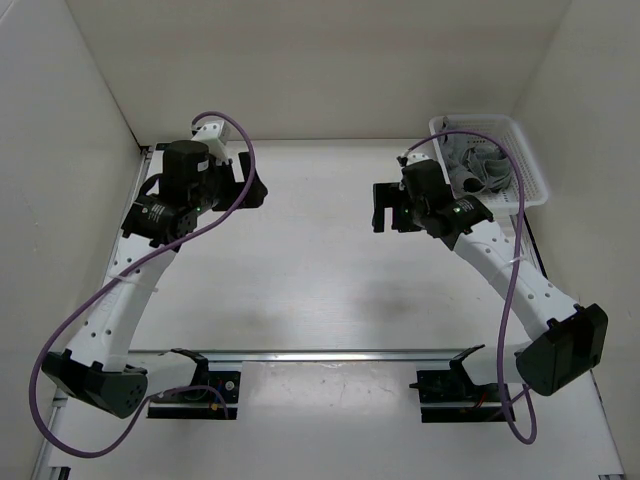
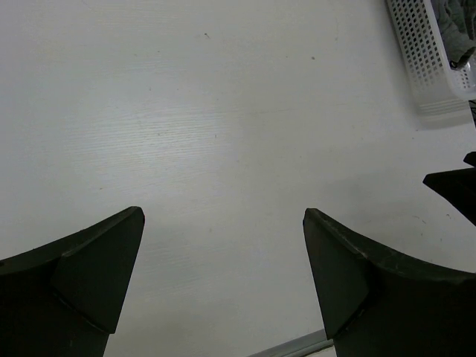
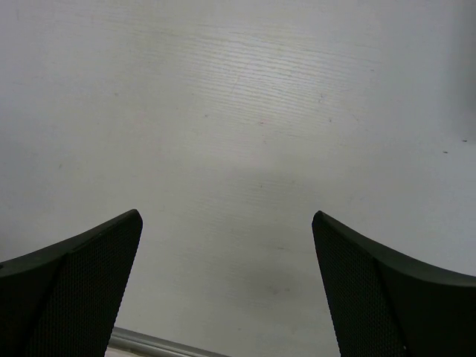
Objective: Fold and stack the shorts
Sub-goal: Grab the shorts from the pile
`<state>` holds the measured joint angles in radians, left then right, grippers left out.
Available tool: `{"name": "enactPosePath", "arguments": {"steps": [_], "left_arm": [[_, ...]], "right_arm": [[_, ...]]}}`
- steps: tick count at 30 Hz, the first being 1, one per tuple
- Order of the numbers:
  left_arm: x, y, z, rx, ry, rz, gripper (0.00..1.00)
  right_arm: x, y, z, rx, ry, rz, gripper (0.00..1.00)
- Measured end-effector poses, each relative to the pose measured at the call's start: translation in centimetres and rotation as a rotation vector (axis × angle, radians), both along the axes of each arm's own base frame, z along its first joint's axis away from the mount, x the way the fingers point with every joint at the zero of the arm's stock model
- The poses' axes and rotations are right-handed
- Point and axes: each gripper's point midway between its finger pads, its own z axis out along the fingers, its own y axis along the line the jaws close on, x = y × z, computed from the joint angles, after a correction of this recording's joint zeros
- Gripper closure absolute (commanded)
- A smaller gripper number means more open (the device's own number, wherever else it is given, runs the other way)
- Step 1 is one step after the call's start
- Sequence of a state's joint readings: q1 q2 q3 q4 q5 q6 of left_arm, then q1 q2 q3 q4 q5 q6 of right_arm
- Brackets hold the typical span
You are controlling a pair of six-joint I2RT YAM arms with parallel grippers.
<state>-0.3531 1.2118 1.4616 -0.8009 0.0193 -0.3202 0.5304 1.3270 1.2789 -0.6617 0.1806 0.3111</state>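
The grey shorts (image 1: 477, 166) lie crumpled inside the white mesh basket (image 1: 530, 160) at the table's far right; a bit of them shows in the left wrist view (image 2: 455, 16). My right gripper (image 1: 389, 208) is open and empty, left of the basket, above bare table; the right wrist view (image 3: 227, 216) shows only white table between its fingers. My left gripper (image 1: 252, 185) is open and empty at the far left, also over bare table in the left wrist view (image 2: 223, 212).
The basket (image 2: 424, 52) stands in the far right corner against the white walls. The table (image 1: 320, 260) is white. A metal rail (image 1: 330, 354) runs across the near edge between the arm bases. Purple cables loop beside both arms.
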Motion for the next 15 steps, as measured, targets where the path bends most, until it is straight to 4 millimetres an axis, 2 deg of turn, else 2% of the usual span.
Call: {"name": "enactPosePath", "arguments": {"steps": [4,7,10,11,12,15], "left_arm": [[-0.1,-0.1,0.0,0.001,-0.001,-0.01,0.0],[-0.1,-0.2,0.0,-0.003,0.001,-0.015,0.0],[-0.2,-0.2,-0.5,-0.001,0.016,-0.013,0.0],[-0.2,-0.2,-0.7,-0.001,0.024,-0.012,0.0],[-0.2,-0.2,-0.9,0.002,0.031,-0.012,0.0],[-0.2,-0.4,-1.5,0.007,0.051,-0.026,0.0]], "right_arm": [[0.5,-0.9,0.0,-0.015,-0.009,-0.048,0.0],[1.1,-2.6,-0.1,-0.038,-0.012,-0.115,0.0],[2.1,-6.3,0.0,-0.057,0.003,-0.226,0.0],[3.0,-8.3,0.2,-0.053,0.008,-0.288,0.0],[3.6,-9.3,0.5,-0.051,0.006,-0.319,0.0],[7.0,-14.1,2.1,-0.035,0.013,-0.463,0.0]]}}
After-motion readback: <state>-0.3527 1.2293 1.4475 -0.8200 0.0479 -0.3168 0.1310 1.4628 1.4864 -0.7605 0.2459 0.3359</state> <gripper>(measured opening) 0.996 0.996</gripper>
